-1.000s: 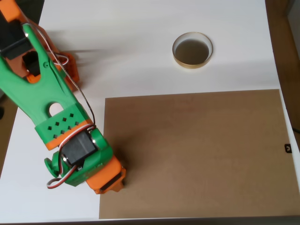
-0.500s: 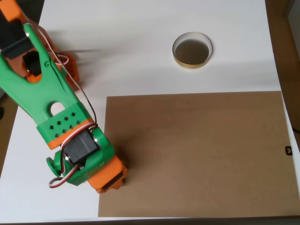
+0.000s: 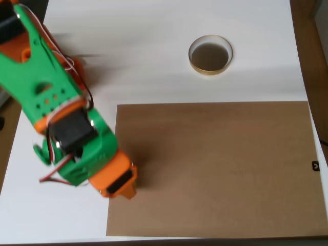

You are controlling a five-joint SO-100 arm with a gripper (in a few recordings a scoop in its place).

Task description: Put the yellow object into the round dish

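One round dish (image 3: 210, 55) is counted in the overhead view. One brown board (image 3: 212, 169) is seen lying on one white table (image 3: 154, 51). One green and orange arm (image 3: 51, 102) is counted, carrying one gripper (image 3: 123, 187) at its end. One black motor block (image 3: 72, 130) is seen on the arm's wrist. No second item of any of these kinds is counted.
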